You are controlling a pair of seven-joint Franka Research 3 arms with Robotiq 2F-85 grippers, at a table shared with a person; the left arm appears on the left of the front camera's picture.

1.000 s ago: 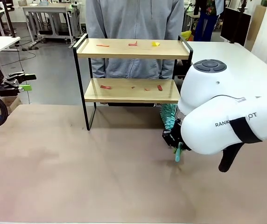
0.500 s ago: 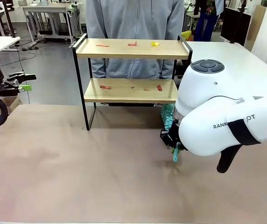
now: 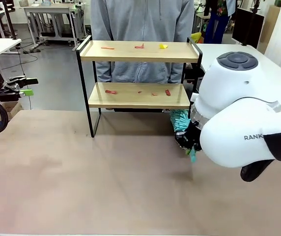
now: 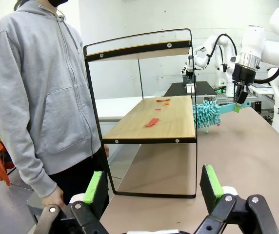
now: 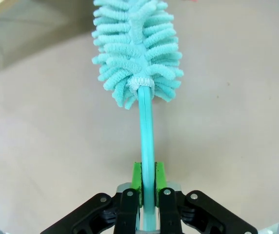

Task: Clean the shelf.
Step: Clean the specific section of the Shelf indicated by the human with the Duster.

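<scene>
Since a moment ago the right arm (image 3: 243,123) has swung a little to the right and lifted the blue-green duster (image 3: 180,119) with it. Its right fingers (image 5: 137,175) are pinched tight on the thin handle (image 5: 146,126), low down near its end. The left fingers (image 4: 94,187) stand wide apart and hold nothing, off by the left edge of the surface (image 3: 81,187)

The shelf (image 3: 138,51) stands near the far edge of the surface, about in the middle, with a person (image 3: 140,19) just behind it. The duster's fluffy head is near the right end of the shelf, close to the lower board (image 3: 130,101); I cannot tell if it touches

The shelf looks light and stiff on thin black legs, so I think a hard push could slide or tip it. Its black end rail looks best to hold. The duster looks soft and light, and its smooth handle may slip

The top board holds two red bits (image 3: 139,46) and one yellow bit (image 3: 163,46). The lower board holds a few red scraps (image 3: 111,91)
</scene>
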